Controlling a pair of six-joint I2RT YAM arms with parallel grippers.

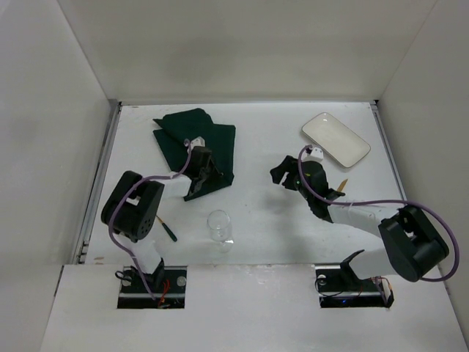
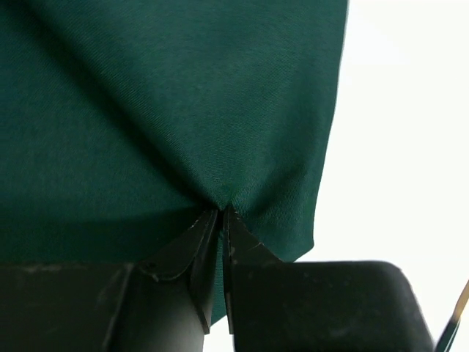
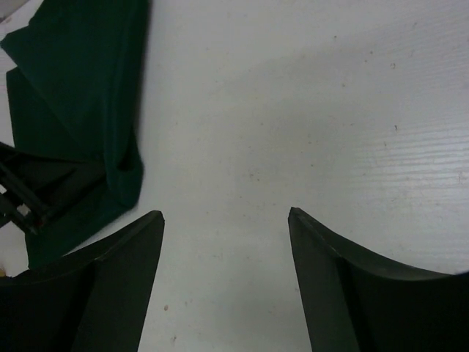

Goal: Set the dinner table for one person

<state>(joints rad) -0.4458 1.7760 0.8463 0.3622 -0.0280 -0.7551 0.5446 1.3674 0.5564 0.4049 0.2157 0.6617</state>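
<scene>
Left fingers (image 2: 211, 229): clamping the crumpled green placemat (image 1: 183, 136) edge. Right fingers (image 1: 281, 174): hanging apart, empty. Desk (image 1: 264, 136): lying beneath both arms. Step, likely: placemat laying is proceeding. Next: pulling it flat, probably while avoiding the glass (image 1: 218, 224).

Left wrist view: green cloth (image 2: 146, 110) cut off top and left. Near tabletop (image 1: 264, 147) left edge, utensil (image 1: 169, 231) too small to identify.
</scene>
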